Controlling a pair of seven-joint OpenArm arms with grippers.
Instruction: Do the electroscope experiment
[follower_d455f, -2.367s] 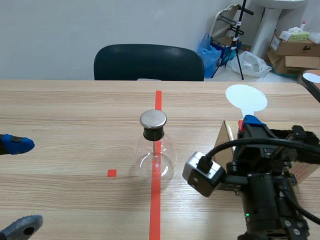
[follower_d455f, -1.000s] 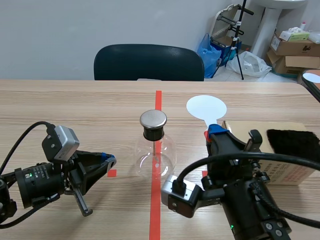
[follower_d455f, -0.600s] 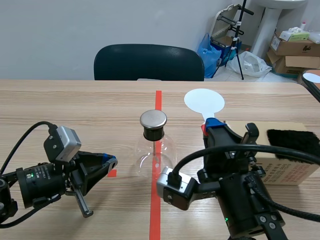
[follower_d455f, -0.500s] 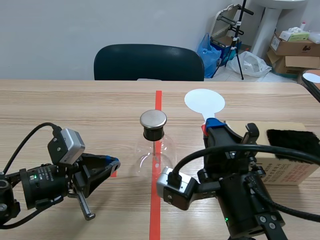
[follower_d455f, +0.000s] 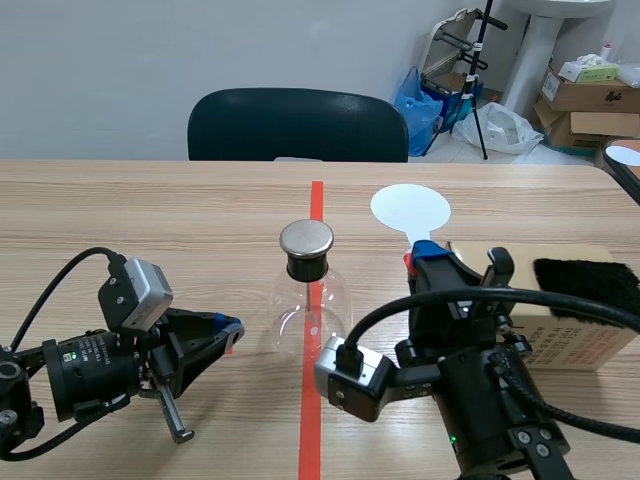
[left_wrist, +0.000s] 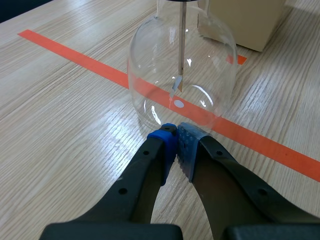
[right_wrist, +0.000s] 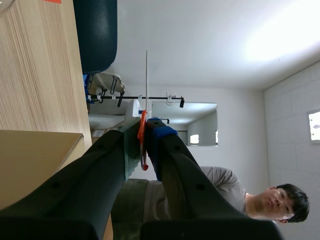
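Note:
The electroscope, a clear glass flask (follower_d455f: 308, 312) with a metal cap (follower_d455f: 306, 238), stands on the red tape line at the table's middle. In the left wrist view the flask (left_wrist: 150, 75) shows its inner rod and small foil leaves (left_wrist: 176, 85). My left gripper (follower_d455f: 232, 326) lies low just left of the flask, shut on nothing; its tips (left_wrist: 175, 134) sit right at the glass base. My right gripper (follower_d455f: 422, 252), to the flask's right, points level and is shut on the red handle (right_wrist: 142, 135) of a white disc paddle (follower_d455f: 410, 209), seen edge-on as a thin disc (right_wrist: 146, 80).
A cardboard box (follower_d455f: 560, 330) with a black fur cloth (follower_d455f: 590, 282) on top stands at the right, just behind my right arm. A dark chair (follower_d455f: 297, 124) is across the table. A person (right_wrist: 225, 190) appears in the right wrist view.
My left gripper has moved far down and across toward the flask. The right gripper with the paddle shifted slightly left and now holds nearly still.

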